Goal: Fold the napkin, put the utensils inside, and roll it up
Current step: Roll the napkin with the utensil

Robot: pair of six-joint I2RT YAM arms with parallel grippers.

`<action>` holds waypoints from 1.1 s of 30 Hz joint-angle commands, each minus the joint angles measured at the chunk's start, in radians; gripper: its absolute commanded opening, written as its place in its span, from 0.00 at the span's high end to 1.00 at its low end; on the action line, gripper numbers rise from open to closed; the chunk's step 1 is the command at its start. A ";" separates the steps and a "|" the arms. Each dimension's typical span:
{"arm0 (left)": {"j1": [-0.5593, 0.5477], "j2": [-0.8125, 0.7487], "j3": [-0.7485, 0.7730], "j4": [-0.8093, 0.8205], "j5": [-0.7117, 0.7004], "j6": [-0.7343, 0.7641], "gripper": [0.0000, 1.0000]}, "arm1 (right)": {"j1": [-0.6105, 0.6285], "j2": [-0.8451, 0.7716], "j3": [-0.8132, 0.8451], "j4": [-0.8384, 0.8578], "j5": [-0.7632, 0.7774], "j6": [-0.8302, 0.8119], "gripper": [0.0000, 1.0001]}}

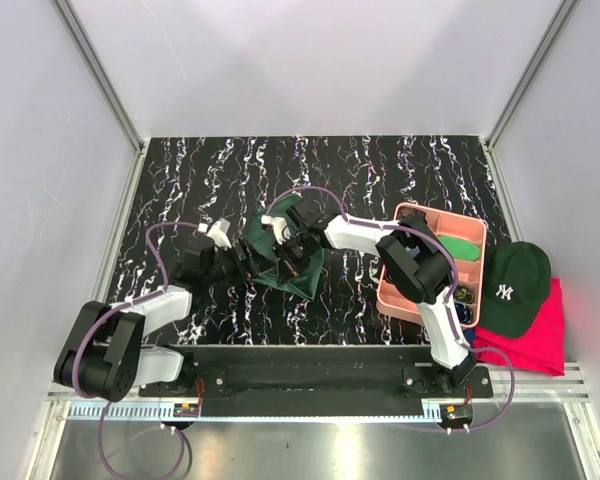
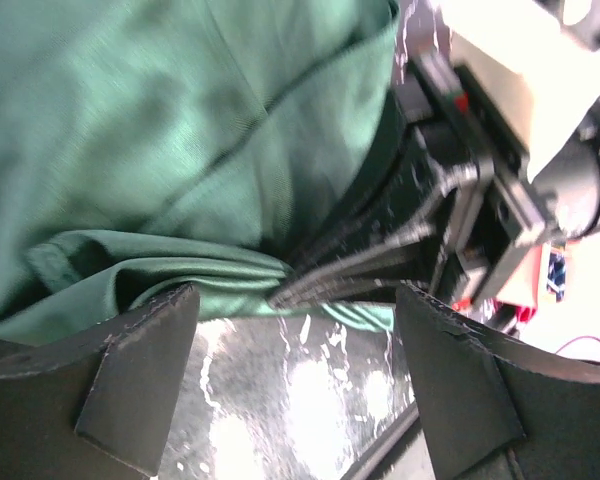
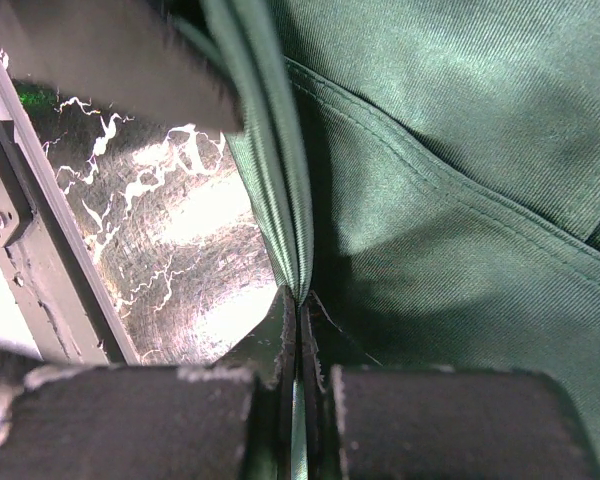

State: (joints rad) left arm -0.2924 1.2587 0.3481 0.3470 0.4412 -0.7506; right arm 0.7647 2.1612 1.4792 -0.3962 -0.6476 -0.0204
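Pinching a doubled edge of the napkin (image 3: 430, 200), my right gripper (image 3: 300, 335) had its jaws shut tight on the cloth, with two or three layers showing as a thin ridge running up from the fingertips. I judged this hold was there to lift the fold and keep its layers stacked so they would not slide apart. The rest of the napkin lay bunched and partly folded on the table (image 1: 380, 180), about midway across it, between the two arms.

My left gripper (image 2: 295, 370) stood wide and held nothing. Its fingers (image 2: 140, 345) straddled bare tabletop just beside the napkin's near fold, facing the spot where the right gripper pinched. I read that as a ready stance for taking the lower edge or pressing the crease, not a grip.

The tray (image 1: 412, 211) sat at the right, well apart from the napkin, with my right arm crossing over it. Its far compartment held a bright green swatch (image 1: 458, 246). In the near corner I made out a few small dark pieces that I took for the utensils (image 1: 464, 293), though they were too small to be sure. Nothing lay inside the napkin yet, as far as I could see. Beside the tray, a cap (image 1: 515, 285) rested on a red cloth (image 1: 540, 340).
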 commanded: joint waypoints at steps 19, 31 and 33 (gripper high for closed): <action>0.098 -0.096 0.014 -0.072 -0.119 0.168 0.12 | -0.004 0.051 0.047 -0.075 0.020 0.010 1.00; 0.102 -0.143 -0.006 -0.184 -0.170 0.200 0.14 | -0.016 0.089 0.082 -0.119 -0.011 0.014 1.00; 0.102 -0.153 -0.017 -0.194 -0.177 0.177 0.16 | -0.019 0.089 0.085 -0.124 -0.017 0.014 1.00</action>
State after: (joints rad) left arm -0.1947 1.1152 0.3489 0.1581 0.2859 -0.5686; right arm 0.7540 2.2101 1.5486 -0.4652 -0.6868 0.0029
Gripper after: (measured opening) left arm 0.861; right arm 0.012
